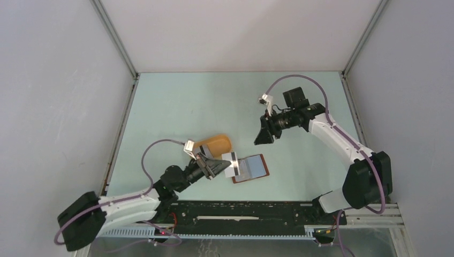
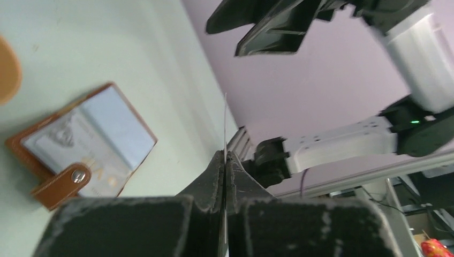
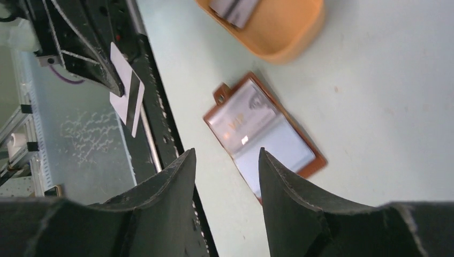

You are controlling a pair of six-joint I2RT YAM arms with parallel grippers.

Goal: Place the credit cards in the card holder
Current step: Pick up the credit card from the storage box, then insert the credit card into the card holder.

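Our left gripper (image 1: 218, 167) held one credit card (image 1: 231, 165) aloft near the open card holder (image 1: 252, 169) on the desk. Our right gripper (image 1: 264, 137) hung open, empty. A second credit card (image 3: 234, 9) lay in the tray (image 3: 284, 43), not yet slotted.

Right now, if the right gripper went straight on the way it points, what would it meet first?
Most likely the card holder, lying open on the table: in the wrist view it sits just ahead of the open right gripper. Depth is unclear, so it could touch the table beside it.
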